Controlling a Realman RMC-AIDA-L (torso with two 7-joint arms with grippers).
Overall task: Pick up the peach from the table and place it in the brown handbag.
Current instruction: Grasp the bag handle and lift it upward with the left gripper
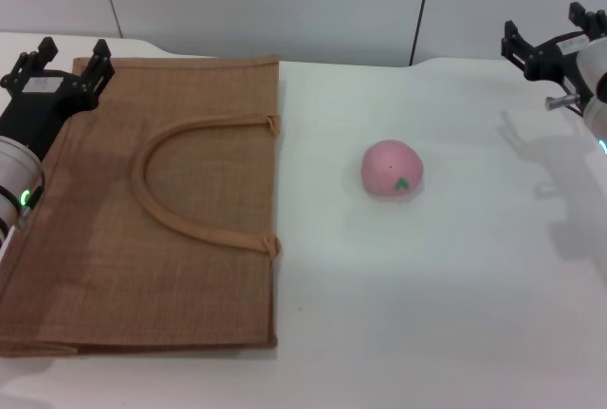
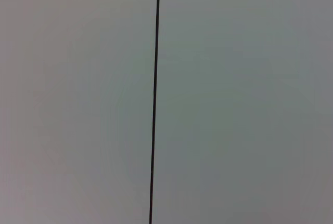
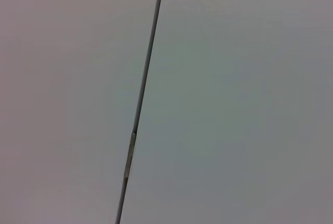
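Observation:
The pink peach lies on the white table, right of centre, its green leaf mark facing front. The brown handbag lies flat on the table's left side, its looped handle resting on top. My left gripper is open and empty, raised at the bag's far left corner. My right gripper is open and empty, raised at the far right, well away from the peach. Both wrist views show only a plain grey wall with a seam.
A grey panelled wall stands behind the table's far edge. The table's white top runs on under my right arm.

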